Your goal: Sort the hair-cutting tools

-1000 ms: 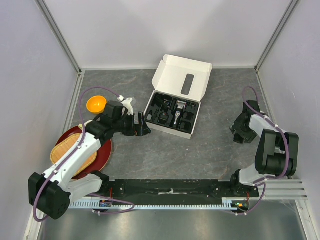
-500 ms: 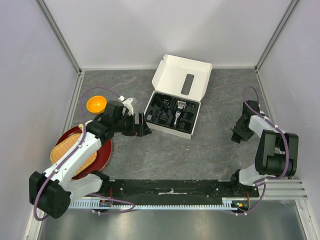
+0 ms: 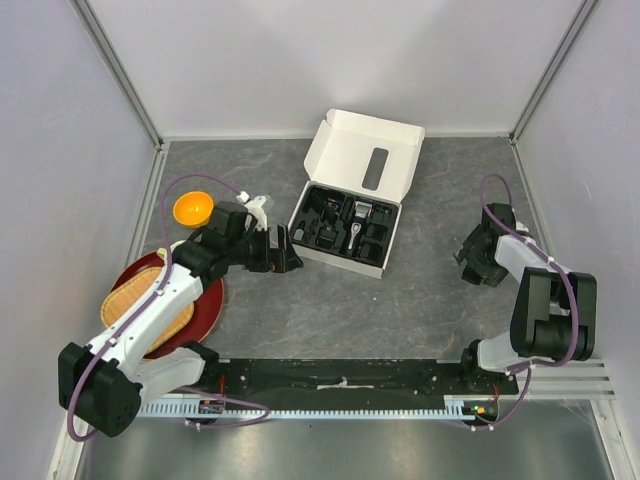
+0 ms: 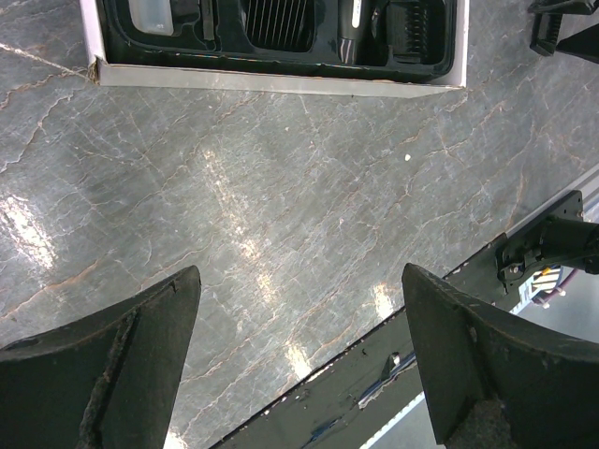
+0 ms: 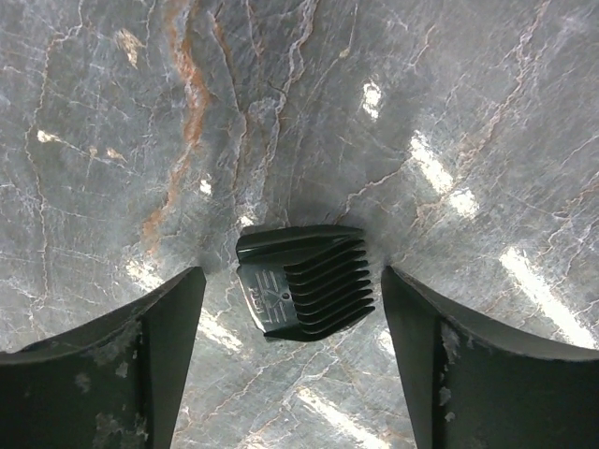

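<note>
Checking both wrists: the right gripper [image 5: 292, 279] is spread wide and has hold of nothing. One black guard comb [image 5: 304, 281] lies flat on the grey marbled table [image 5: 281, 94] between its fingers [image 5: 122, 365], ribbed side up. There is a strip of bare table on each side of it and no contact with either pad. From the top camera the right gripper [image 3: 472, 262] sits low over the right side of the table, well apart from the box. The comb itself shows as a small black block between its fingers there.

The left gripper [image 4: 299, 281] is also wide apart, with nothing between its fingers [image 4: 103, 365] and only bare table below. In the overhead view the left gripper [image 3: 289, 250] hangs just left of the white cardboard box [image 3: 345, 150], near its left wall but not touching.

The rest of the set sits in the box's black tray [image 3: 312, 238], mid-table, with the lid flipped up toward the far wall. The black-and-silver hair clipper [image 3: 358, 225] lies in the tray's middle slot. Dark pieces fill the slots around it — too small to tell which is which. The left wrist view catches the tray's near edge with ribbed black parts inside.

An orange bowl [image 3: 193, 208] sits at far left, beyond the left arm. A red plate [image 3: 213, 300] carrying a woven basket [image 3: 122, 298] lies beneath that arm.
</note>
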